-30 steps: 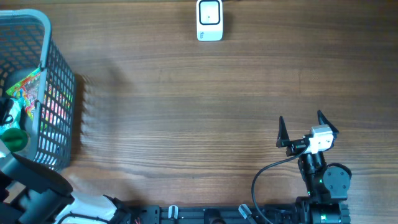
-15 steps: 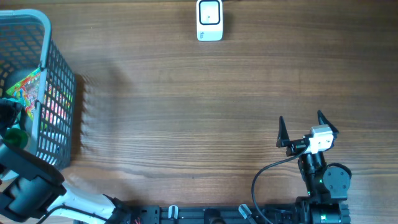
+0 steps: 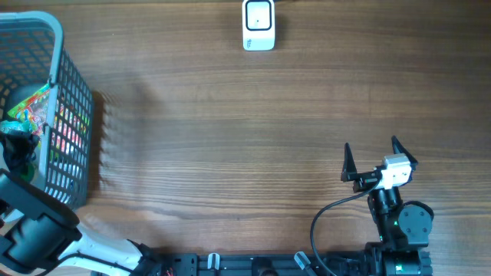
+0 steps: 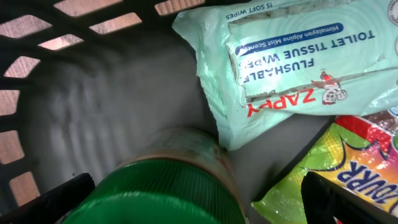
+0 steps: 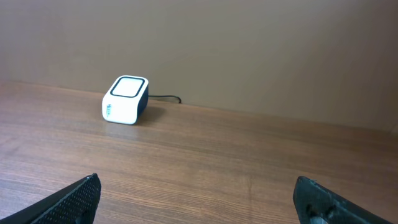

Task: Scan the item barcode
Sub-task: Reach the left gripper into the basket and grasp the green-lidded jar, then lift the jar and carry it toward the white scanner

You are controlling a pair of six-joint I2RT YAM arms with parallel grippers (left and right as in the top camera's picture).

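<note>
Inside the grey basket [image 3: 73, 115] the left gripper [image 4: 199, 202] is seen with jaws spread wide and empty, and a blurred green-lidded container [image 4: 155, 186] lies between them. It is judged rigid and smooth, and best clasped across its ridged lid. Beside it in the basket a soft, crinkly wipes pack [image 4: 292, 68] is marked "ZAPPY", "FLUSHABLE TOILET TISSUE WIPES" and "15 SOFT WIPES". The right gripper [image 3: 374, 157], likewise agape and empty, is held well apart from the basket, as is the scanner [image 3: 258, 24].
</note>
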